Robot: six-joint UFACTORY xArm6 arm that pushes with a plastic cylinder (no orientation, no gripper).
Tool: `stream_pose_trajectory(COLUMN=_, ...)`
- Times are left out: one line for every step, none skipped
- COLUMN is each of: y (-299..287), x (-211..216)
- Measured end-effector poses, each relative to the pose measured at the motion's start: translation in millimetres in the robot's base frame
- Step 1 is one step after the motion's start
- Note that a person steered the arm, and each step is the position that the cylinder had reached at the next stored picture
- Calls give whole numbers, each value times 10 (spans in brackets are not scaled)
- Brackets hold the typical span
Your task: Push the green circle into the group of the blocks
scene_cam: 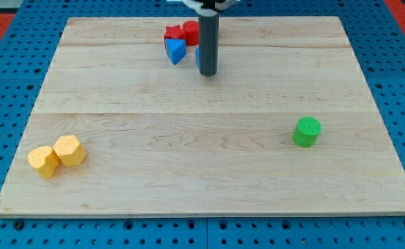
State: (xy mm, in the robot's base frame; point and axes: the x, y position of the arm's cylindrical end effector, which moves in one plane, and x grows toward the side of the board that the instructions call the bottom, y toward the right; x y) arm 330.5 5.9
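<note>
The rod's upper part is cut off by the frame's top edge; my tip [208, 73] rests on the desk [189, 152] at upper centre. The rod hides most of a blue block [198, 55] behind it: only a sliver shows on its left side, shape not readable. No gripper on this arm, so there are no jaws to report as apart or together.

Just left of the rod is a blue triangular block [176, 50], near but not touching the tip. Above it sit two red blocks: a notched one, possibly a star, [173, 33] and a rounder one [191, 31] partly covered by the rod. These four form the cluster at upper centre.

The green circle [307, 131] stands alone at right of centre, well apart from the cluster and from my tip, down and to the right of both. It is an upright short cylinder, flat face up, no distinct long axis or heading.

Lower left: two yellow blocks [43, 161] [70, 150], a hexagon and a heart, touching each other. Bare wood lies between the green circle and the cluster. Blue pegboard [9, 83] surrounds the desk.
</note>
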Motion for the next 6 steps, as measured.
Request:
stream_pose_trajectory(y=-16, x=-331)
stream_pose_trajectory(y=829, x=-231)
stream_pose_trajectory(y=1440, x=362)
stream_pose_trajectory(y=1916, x=1215)
stream_pose_trajectory(y=2078, x=1235)
stream_pose_trajectory(y=2078, x=1235)
